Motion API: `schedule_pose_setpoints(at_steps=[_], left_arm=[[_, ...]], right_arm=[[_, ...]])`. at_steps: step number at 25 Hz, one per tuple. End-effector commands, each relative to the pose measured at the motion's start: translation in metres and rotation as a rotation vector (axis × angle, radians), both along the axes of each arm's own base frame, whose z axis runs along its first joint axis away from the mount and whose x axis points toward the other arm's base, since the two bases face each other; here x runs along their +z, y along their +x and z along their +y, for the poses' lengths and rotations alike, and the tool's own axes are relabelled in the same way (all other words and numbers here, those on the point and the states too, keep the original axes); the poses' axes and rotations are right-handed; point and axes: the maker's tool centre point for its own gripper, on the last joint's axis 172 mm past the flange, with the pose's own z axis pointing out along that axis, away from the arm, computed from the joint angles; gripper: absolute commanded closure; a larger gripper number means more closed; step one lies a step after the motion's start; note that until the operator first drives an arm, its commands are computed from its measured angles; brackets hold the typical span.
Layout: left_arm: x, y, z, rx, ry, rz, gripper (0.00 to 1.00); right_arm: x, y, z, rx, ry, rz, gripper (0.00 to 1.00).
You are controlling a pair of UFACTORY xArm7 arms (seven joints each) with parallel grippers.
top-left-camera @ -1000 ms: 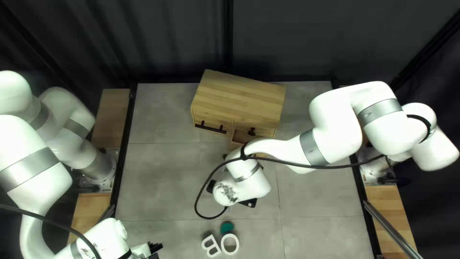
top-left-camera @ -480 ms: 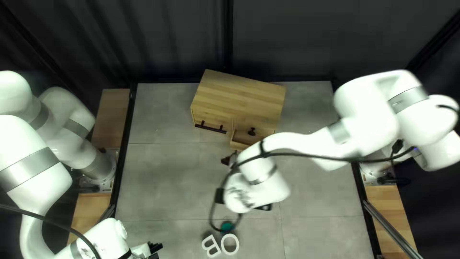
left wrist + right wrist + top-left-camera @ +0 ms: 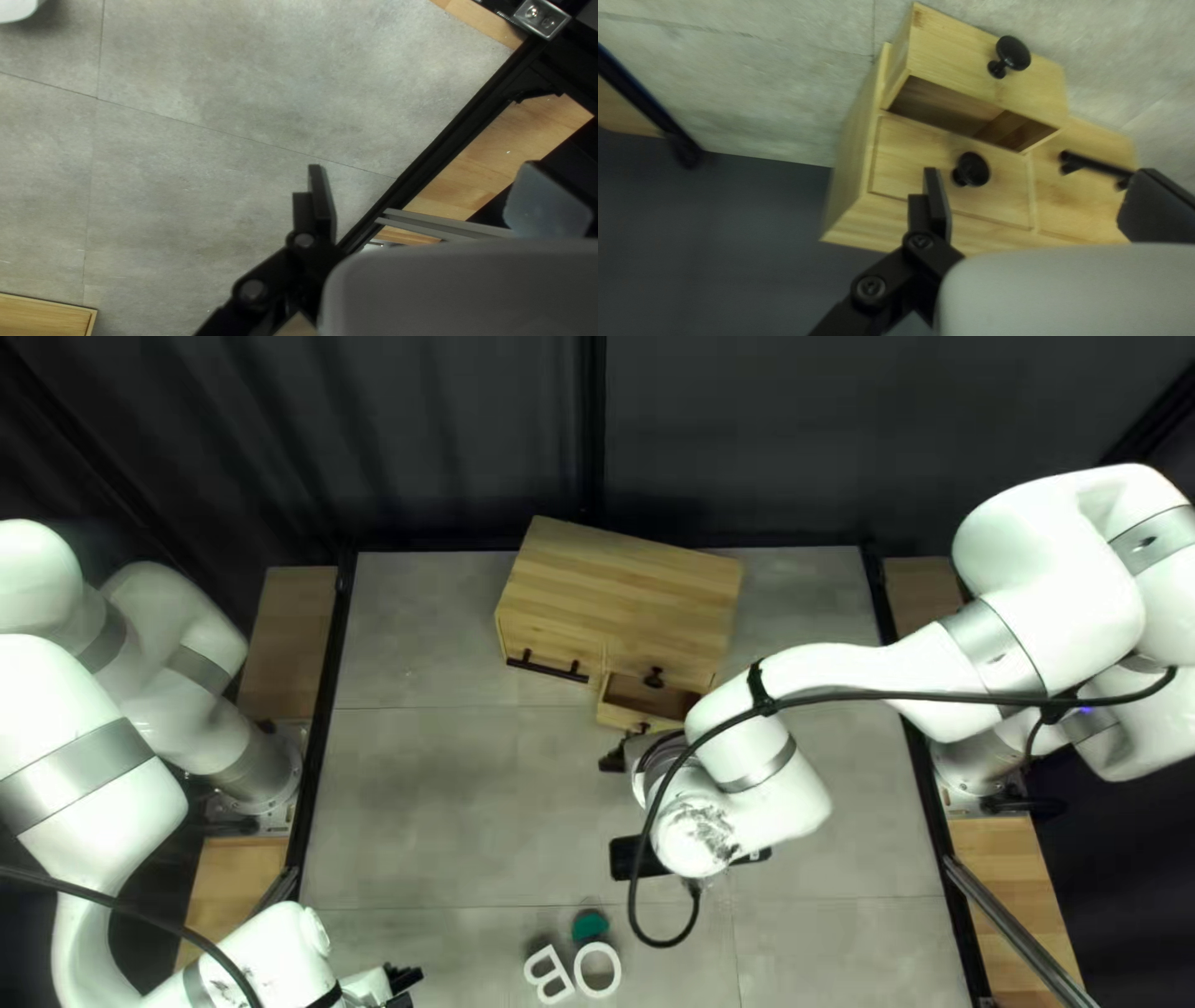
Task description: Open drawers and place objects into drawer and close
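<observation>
A light wooden cabinet (image 3: pixel 629 591) stands at the far side of the grey tabletop (image 3: pixel 436 809), its small lower drawer (image 3: pixel 623 716) pulled out. The right hand (image 3: pixel 625 744) is open near that drawer; the left hand (image 3: pixel 407 983) is open at the near left. A teal rounded piece (image 3: pixel 589 927), a white letter B (image 3: pixel 563 968) and a white letter O (image 3: pixel 579 970) lie together at the near side.

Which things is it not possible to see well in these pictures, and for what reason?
Right front corner of the open drawer: top left view, hidden behind my right arm.
What the green thing is: top left view, too small to tell.
White thing: left wrist view, cut off by the edge.
Wooden piece: left wrist view, also cut off.
</observation>
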Motion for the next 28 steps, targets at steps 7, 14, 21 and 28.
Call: schedule_pose_setpoints(at_steps=[7, 14, 21, 28], left_arm=[[0.000, 0.000, 0.000, 0.000, 0.000, 0.000, 0.00], [0.000, 0.000, 0.000, 0.000, 0.000, 0.000, 0.00], [0.000, 0.000, 0.000, 0.000, 0.000, 0.000, 0.00], [0.000, 0.000, 0.000, 0.000, 0.000, 0.000, 0.00]], right_arm=[[-0.006, -0.015, 0.008, -0.423, -0.040, -0.261, 0.00], [-0.005, -0.013, 0.003, -0.407, -0.064, -0.268, 0.00], [0.012, -0.024, -0.002, -0.725, -0.115, -0.405, 0.00], [-0.018, -0.019, 0.013, -1.105, -0.054, -0.545, 0.00]])
